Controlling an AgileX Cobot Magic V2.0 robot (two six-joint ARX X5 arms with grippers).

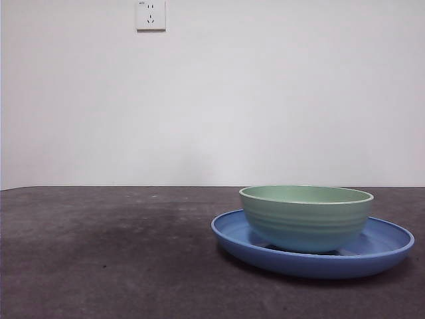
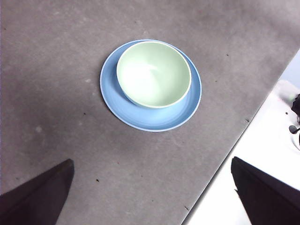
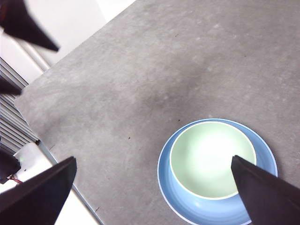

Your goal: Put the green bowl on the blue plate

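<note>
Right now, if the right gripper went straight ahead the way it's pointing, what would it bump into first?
Probably the gray tabletop. The right gripper is open and points down at bare table just beside the blue plate holding the green bowl; one jaw might clip the bowl's rim, but depth is unclear.

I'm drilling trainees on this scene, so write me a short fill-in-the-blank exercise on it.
1. The pale mint-green round bowl sits on the glossy blue round ____.
2. Seen from above, the bowl holds ____.
3. Both the left gripper and the right gripper have their jaws ____.
4. The white wall socket is mounted on the ____.

Missing words: plate; nothing; open; wall
</note>
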